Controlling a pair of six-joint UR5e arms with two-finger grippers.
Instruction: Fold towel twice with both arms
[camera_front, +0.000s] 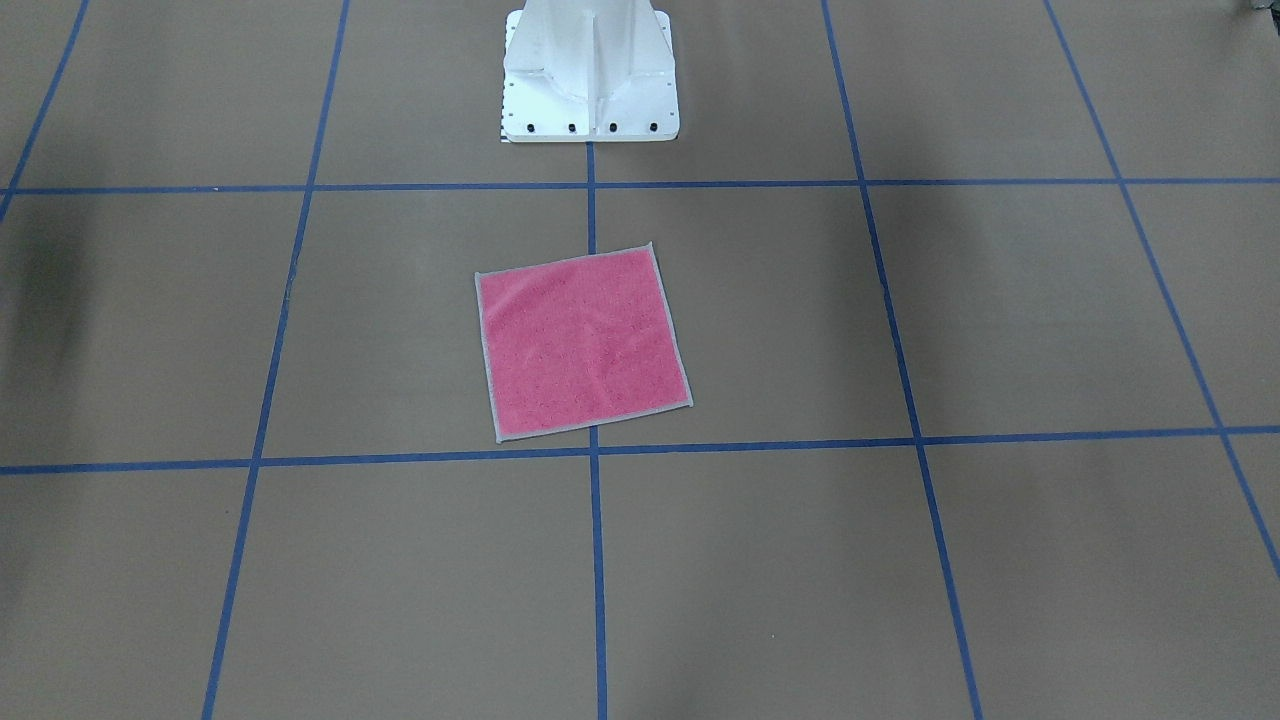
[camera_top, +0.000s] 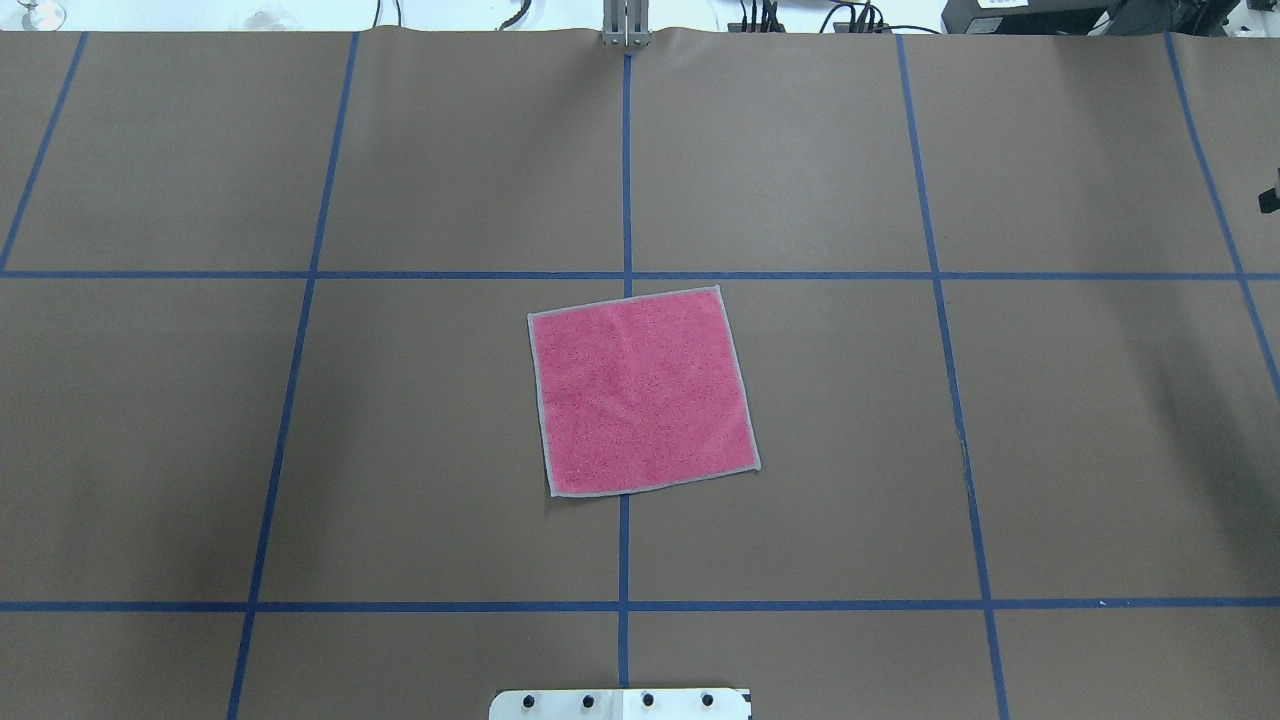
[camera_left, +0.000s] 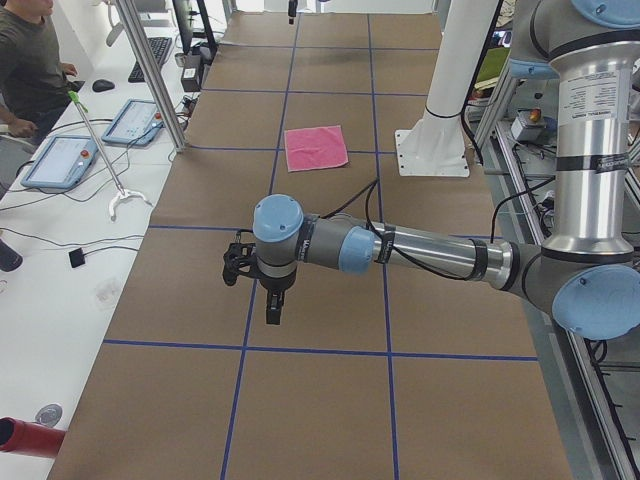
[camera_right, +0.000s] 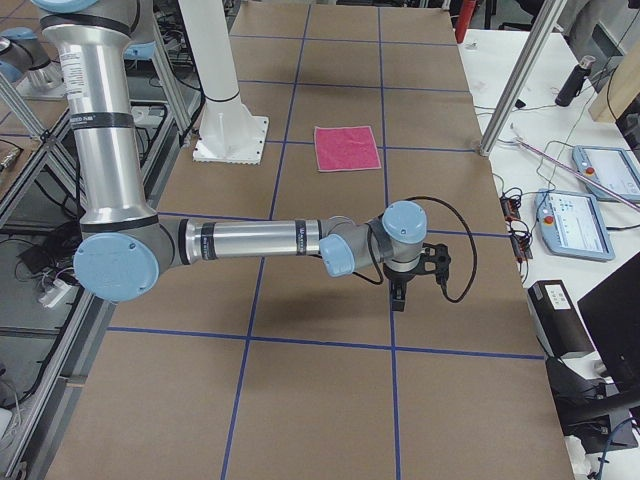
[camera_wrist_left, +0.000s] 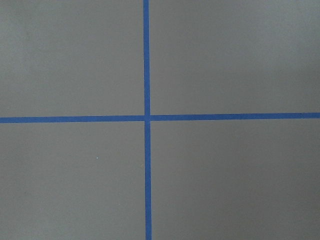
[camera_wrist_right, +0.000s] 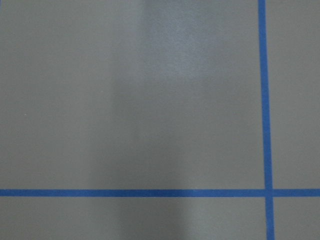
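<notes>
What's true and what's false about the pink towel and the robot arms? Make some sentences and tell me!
1. The towel lies flat with its pink side up. True.
2. The towel is folded in half. False: it is an open square.
3. The left pincer is holding the towel. False: the left pincer hangs above the brown table, well away from the towel.
4. A blue tape line runs under the towel. True.

The towel (camera_top: 640, 392) lies on the table (camera_top: 400, 450) before the pedestal (camera_top: 620, 705), over a tape line (camera_top: 626, 150).
</notes>
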